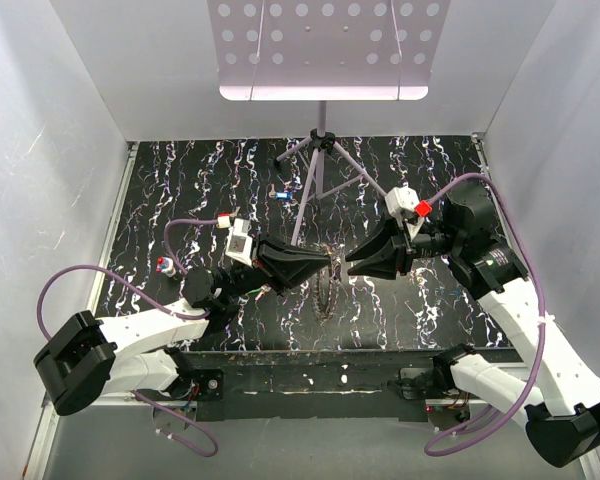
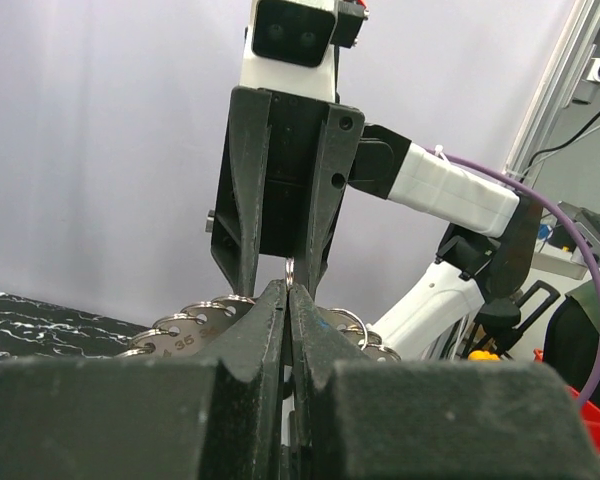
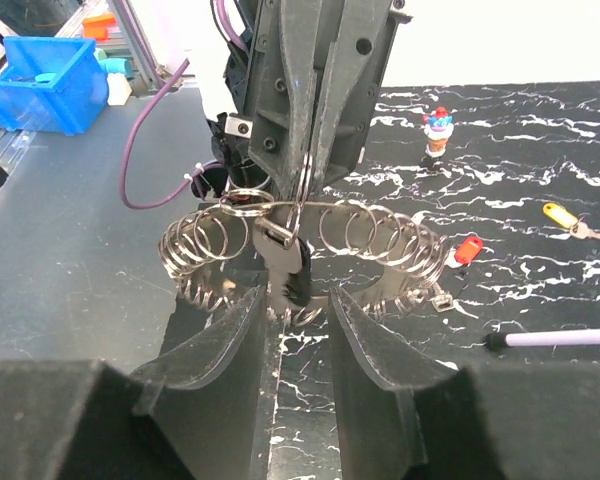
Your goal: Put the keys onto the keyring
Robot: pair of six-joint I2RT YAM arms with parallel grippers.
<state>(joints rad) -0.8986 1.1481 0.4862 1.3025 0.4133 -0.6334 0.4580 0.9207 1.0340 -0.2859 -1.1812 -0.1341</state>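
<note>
The keyring point(image 3: 385, 240), a silvery disc rimmed with several small split rings, hangs in mid-air between the two arms and shows edge-on in the top view point(image 1: 327, 288). My left gripper point(image 2: 288, 288) is shut on one small ring at its rim, and part of the numbered disc point(image 2: 180, 328) shows beside the fingers. A silver key point(image 3: 282, 256) dangles from a small ring on the keyring. My right gripper point(image 3: 298, 305) faces it, open, its fingers point(image 3: 242, 335) on either side just below the key without touching it. Loose keys lie on the table: a red key point(image 3: 467, 249), a yellow key point(image 3: 562, 215) and a blue key point(image 1: 283, 194).
A tripod stand point(image 1: 320, 160) with a perforated tray stands at the back centre, one leg point(image 3: 565, 340) running near the right arm. A small figurine point(image 3: 438, 130) stands at the mat's left side. White walls enclose the black marbled mat point(image 1: 430, 300).
</note>
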